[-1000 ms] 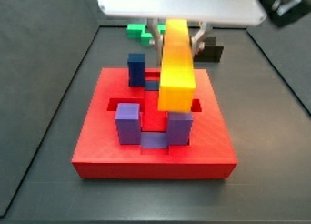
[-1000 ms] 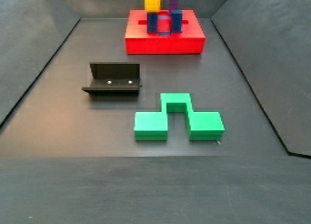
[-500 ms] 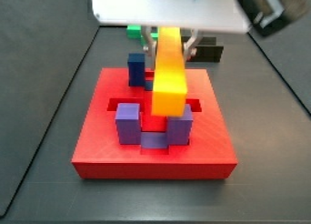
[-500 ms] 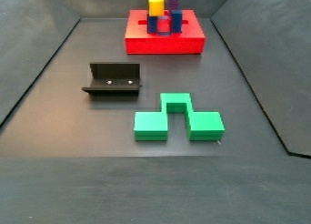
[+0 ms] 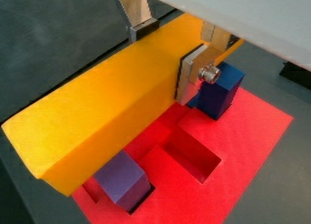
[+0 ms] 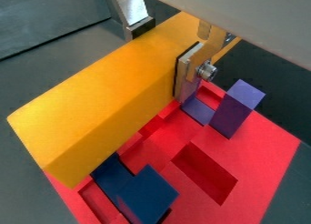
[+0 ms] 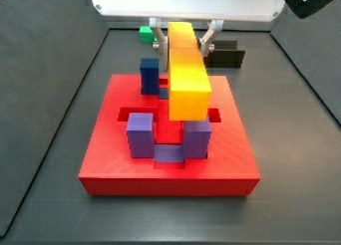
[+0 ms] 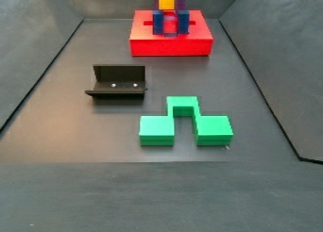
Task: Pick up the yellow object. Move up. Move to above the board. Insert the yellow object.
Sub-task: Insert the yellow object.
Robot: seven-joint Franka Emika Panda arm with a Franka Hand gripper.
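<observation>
My gripper (image 7: 184,34) is shut on the long yellow object (image 7: 186,75) and holds it over the board (image 7: 107,164), a red slab with blue-purple posts (image 7: 140,134). The bar hangs lengthwise over the gap between the posts, its near end just above the front pair. In both wrist views the silver fingers (image 5: 195,73) (image 6: 191,68) clamp the bar's (image 5: 109,109) (image 6: 104,109) sides, with the red board (image 5: 249,127) (image 6: 261,164) and its square recesses below. In a side view the bar (image 8: 165,0) shows above the board (image 8: 171,45) at the far end.
A green notched block (image 8: 186,124) lies on the dark floor in the middle. The dark fixture (image 8: 117,82) stands to its left. A black block (image 7: 229,57) and the green block (image 7: 150,33) show behind the board. Dark walls edge the floor.
My gripper has shifted slightly sideways with the yellow object, and the bar now lines up straighter over the middle gap between the posts. The hold is unchanged.
</observation>
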